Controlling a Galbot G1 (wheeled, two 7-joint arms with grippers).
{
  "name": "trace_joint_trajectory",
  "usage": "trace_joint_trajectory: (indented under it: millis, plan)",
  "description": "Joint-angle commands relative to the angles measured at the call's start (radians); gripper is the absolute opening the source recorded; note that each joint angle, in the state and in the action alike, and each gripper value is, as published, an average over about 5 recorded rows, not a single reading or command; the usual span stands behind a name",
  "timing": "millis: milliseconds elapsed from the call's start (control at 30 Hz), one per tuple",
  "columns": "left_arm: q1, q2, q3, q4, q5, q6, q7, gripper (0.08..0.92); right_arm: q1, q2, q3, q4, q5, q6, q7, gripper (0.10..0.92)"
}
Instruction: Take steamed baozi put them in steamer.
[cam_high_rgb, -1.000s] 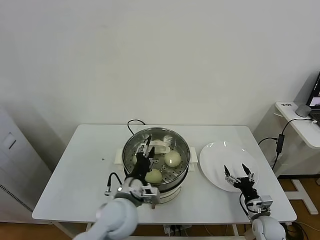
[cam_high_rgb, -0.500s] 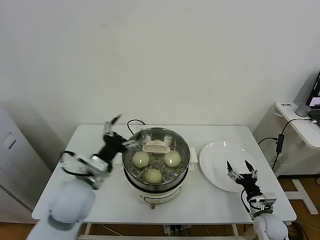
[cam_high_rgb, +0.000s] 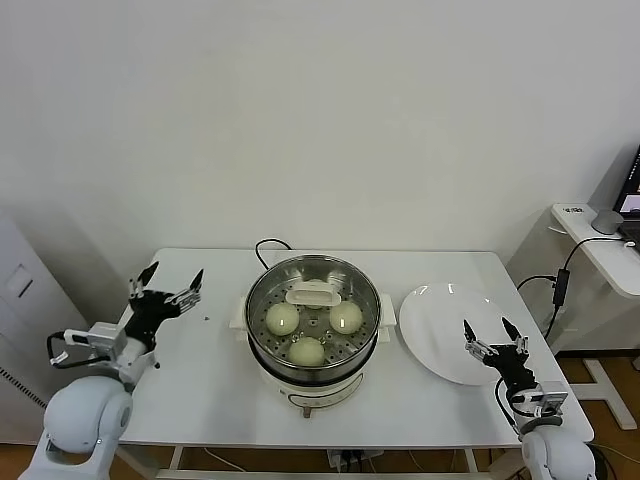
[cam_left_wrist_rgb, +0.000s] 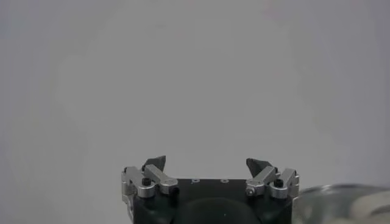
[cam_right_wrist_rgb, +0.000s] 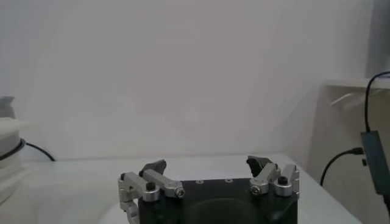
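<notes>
Three cream-white steamed baozi lie on the perforated tray of the steamer: one at the left, one at the right, one at the front. A cream handle piece sits on the clear lid that covers the steamer. My left gripper stands open and empty above the table's left end, well clear of the steamer; its own view shows its gripper against the bare wall. My right gripper is open and empty over the near edge of the white plate; its own view shows it with nothing between the fingers.
A black power cord runs behind the steamer. The white table has open surface at the left and front. A side desk with a mouse stands at the far right, with a hanging cable beside it.
My left gripper has let go of the steamer lid's handle, opened and swung out left over the table's left end. The right gripper has drifted slightly to the right and up.
</notes>
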Motion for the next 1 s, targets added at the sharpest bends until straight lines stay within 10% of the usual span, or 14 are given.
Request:
trace_joint_trajectory:
  millis: [33,1000]
  plan:
    - [0.052,0.001,-0.067,0.200,0.086,-0.068,-0.013,0.823,-0.034,-0.007,0.016,0.056,0.018,-0.065,0.048,0.823]
    - [0.037,-0.056,0.005,0.255,0.062,-0.032,-0.028,0.823,-0.053,-0.017,0.006,0.060,0.013,-0.112,0.044,0.823]
